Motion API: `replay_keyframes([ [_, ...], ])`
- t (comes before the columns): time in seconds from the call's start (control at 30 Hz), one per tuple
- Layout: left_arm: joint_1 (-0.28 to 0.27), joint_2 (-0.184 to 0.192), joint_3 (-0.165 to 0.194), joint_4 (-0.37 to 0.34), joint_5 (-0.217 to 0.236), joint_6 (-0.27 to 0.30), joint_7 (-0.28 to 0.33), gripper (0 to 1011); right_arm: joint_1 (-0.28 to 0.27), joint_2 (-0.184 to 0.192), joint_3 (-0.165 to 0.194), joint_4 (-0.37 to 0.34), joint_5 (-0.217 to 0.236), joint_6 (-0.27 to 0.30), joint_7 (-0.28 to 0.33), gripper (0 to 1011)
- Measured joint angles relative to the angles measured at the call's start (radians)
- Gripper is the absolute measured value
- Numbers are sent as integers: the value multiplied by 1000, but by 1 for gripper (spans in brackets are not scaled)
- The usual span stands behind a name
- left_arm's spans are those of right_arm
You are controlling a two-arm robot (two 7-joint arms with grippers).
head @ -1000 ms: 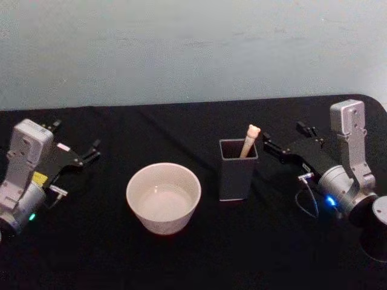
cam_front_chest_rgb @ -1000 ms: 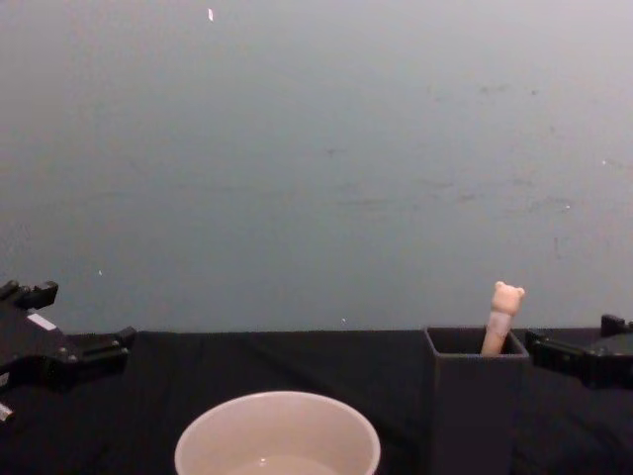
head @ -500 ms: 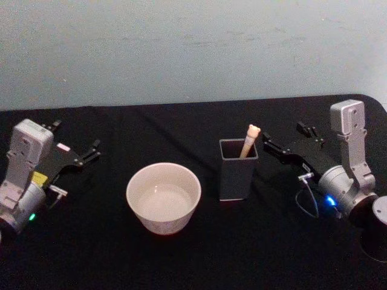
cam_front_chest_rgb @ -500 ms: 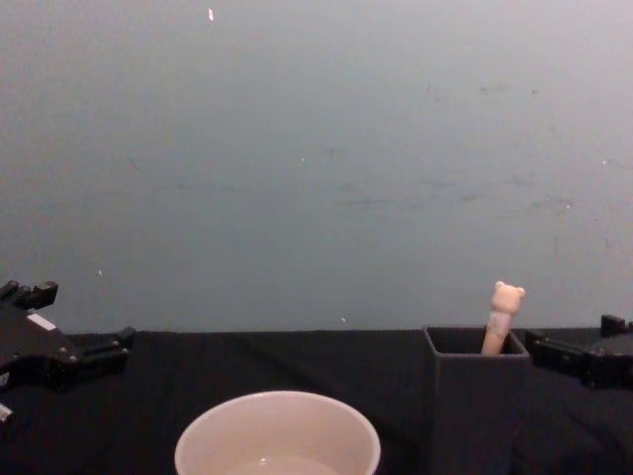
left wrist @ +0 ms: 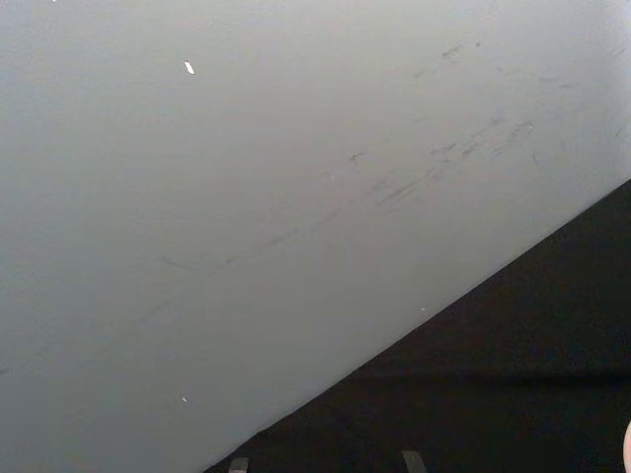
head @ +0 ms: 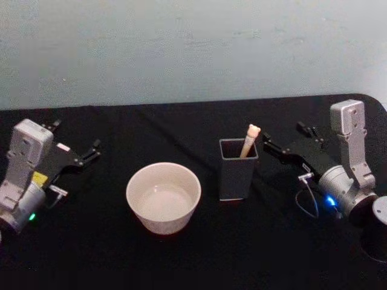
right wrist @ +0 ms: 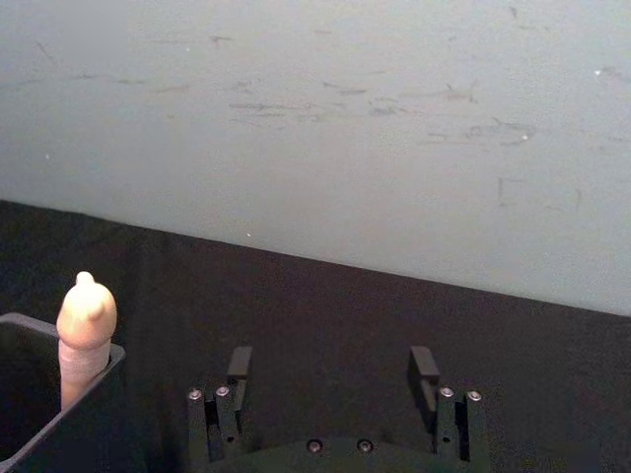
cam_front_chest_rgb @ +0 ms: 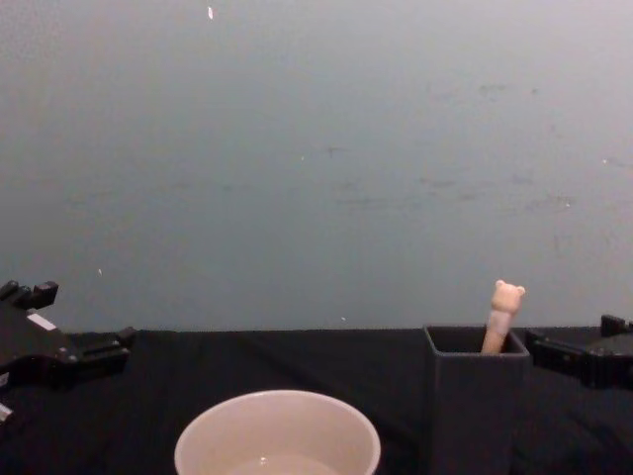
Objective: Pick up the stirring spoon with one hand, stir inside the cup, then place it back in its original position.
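Note:
The stirring spoon (head: 250, 139) stands in the dark grey square holder (head: 237, 175), its original position, with the cream-pink bear-head handle (cam_front_chest_rgb: 502, 315) sticking out above the rim; its bowl is hidden inside. Left of the holder sits the wide beige cup (head: 163, 220). My right gripper (head: 283, 136) hovers just right of the holder, open and holding nothing. In the right wrist view its fingers (right wrist: 240, 365) are spread, with the spoon handle (right wrist: 84, 330) off to one side. My left gripper (head: 76, 135) rests open at the far left, away from the cup.
A black cloth (head: 193, 260) covers the table, and a plain pale wall (head: 193, 48) rises behind it. The cup's rim (cam_front_chest_rgb: 277, 396) and the holder (cam_front_chest_rgb: 475, 406) show low in the chest view. A round dark base (head: 375, 232) stands at the right edge.

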Motion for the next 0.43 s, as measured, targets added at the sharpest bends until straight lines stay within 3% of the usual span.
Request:
replay_keyframes([
  [0.43, 0, 0, 0, 0, 0, 0, 0, 1001, 0, 0, 0, 0, 0, 0, 0, 1000],
])
